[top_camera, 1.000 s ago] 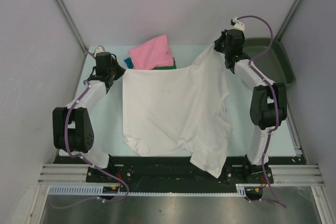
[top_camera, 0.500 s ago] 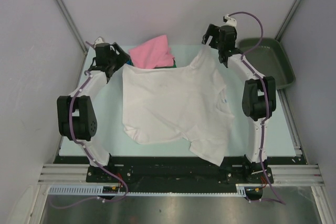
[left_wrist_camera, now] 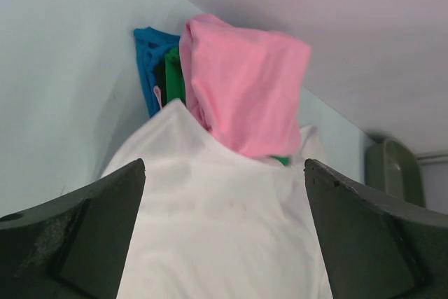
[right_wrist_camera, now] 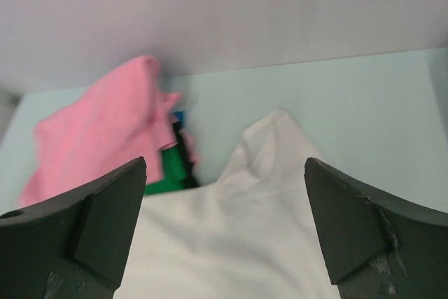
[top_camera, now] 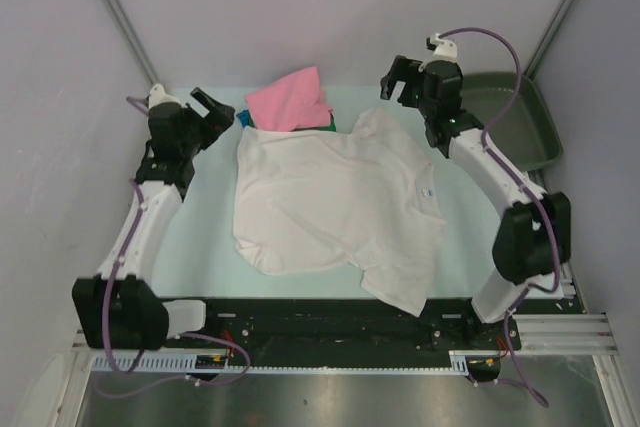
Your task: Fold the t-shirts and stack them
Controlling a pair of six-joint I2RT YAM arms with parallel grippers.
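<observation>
The white t-shirt (top_camera: 330,202) lies spread on the worktop (top_camera: 200,237), mostly flat and rumpled along its near edge. Its far edge runs left to right. Its longest run is diagonal, from the far-left corner to a flap at the near right that reaches the worktop's front edge (which end is the neck cannot be told for certain). The far-right corner stands up in a small peak.

The left end effector (top_camera: 213,107) is beside the far-left corner, jaws wide apart and gripping nothing. The right end effector (top_camera: 397,79) is beside the peaked corner, also wide apart and empty.

Behind the far edge, the pink t-shirt (top_camera: 290,99) lies on top of the green t-shirt (left_wrist_camera: 173,78) and the teal-blue t-shirt (left_wrist_camera: 148,54). The tray (top_camera: 520,117) is at the far right.
</observation>
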